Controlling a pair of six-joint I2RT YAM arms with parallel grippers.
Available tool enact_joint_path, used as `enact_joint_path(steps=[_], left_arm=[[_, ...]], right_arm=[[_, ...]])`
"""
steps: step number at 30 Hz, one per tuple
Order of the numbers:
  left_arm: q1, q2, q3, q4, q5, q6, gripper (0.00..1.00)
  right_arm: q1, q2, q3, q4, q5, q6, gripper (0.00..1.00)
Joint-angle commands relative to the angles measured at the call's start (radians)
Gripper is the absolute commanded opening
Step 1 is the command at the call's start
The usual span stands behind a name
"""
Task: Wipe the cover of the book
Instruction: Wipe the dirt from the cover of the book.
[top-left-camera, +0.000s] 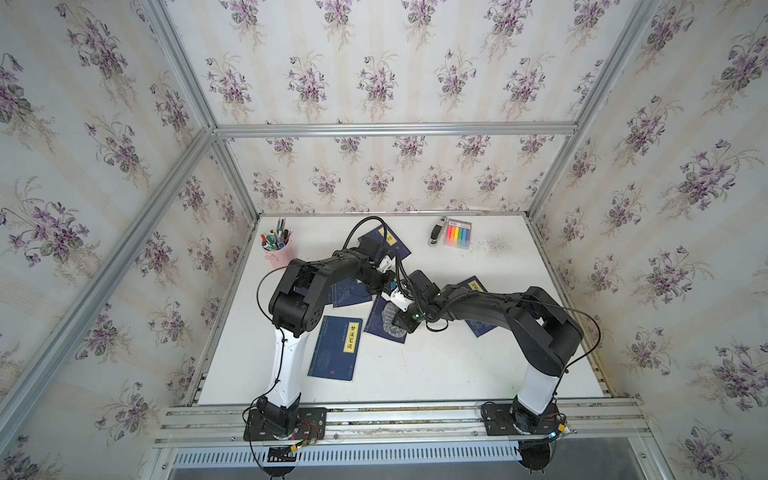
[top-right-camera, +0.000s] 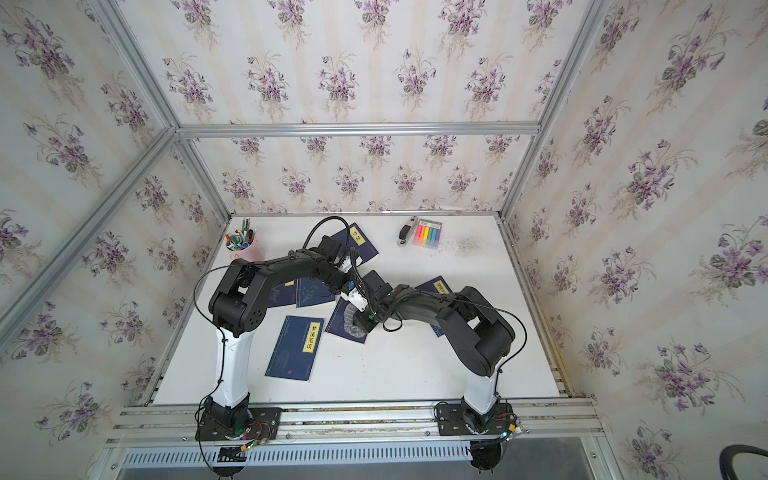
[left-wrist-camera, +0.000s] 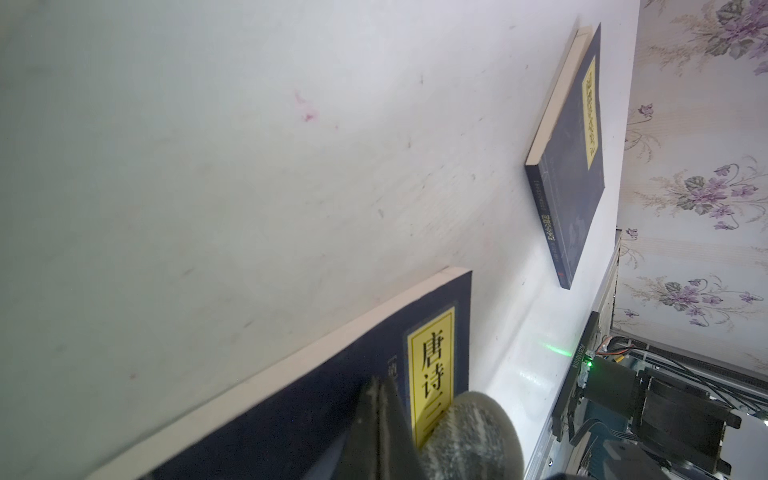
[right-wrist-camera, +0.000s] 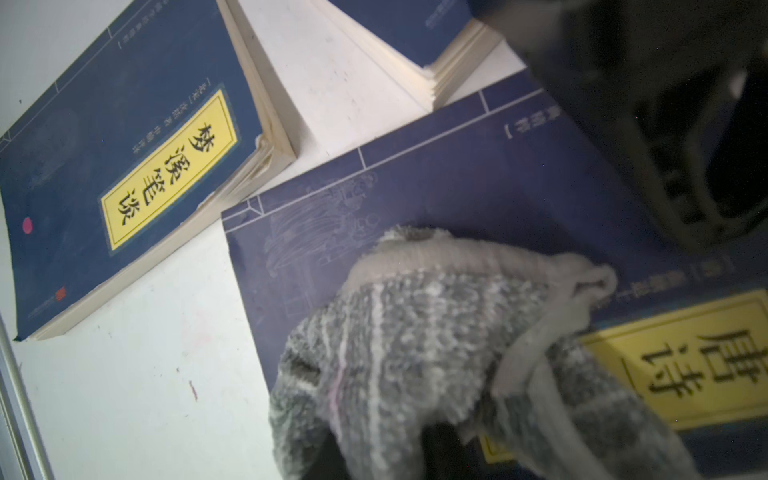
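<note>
Over book (right-wrist-camera: 457, 187), right tool (top-left-camera: 398, 321) around cloth (right-wrist-camera: 415, 332)

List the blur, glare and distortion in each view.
In both top views, even light and wide-angle splaying of the aluminium frame posts; in the left wrist view, the dark fingers and grey striped cloth are blurred, and a green glint marks the white table; in the right wrist view, the black robot part is dark and out of focus.

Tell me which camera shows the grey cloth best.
Right wrist: the grey cloth fills much of the frame, lying on the blue book. Both top views show a small patch; left wrist, a blurred edge.
</note>
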Motion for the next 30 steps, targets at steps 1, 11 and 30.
enact_joint_path(steps=[1,11,30], left_arm=[[0.001,0.034,-0.022,-0.090,-0.240,0.017,0.00],[0.018,0.033,-0.035,-0.067,-0.204,0.003,0.00],[0.020,0.035,-0.034,-0.065,-0.199,-0.002,0.00]], right_arm=[[0.001,-0.025,-0.026,0.027,0.079,0.087,0.02],[0.012,0.047,0.019,0.025,0.101,0.163,0.00],[-0.126,0.070,0.059,-0.004,0.163,0.282,0.00]])
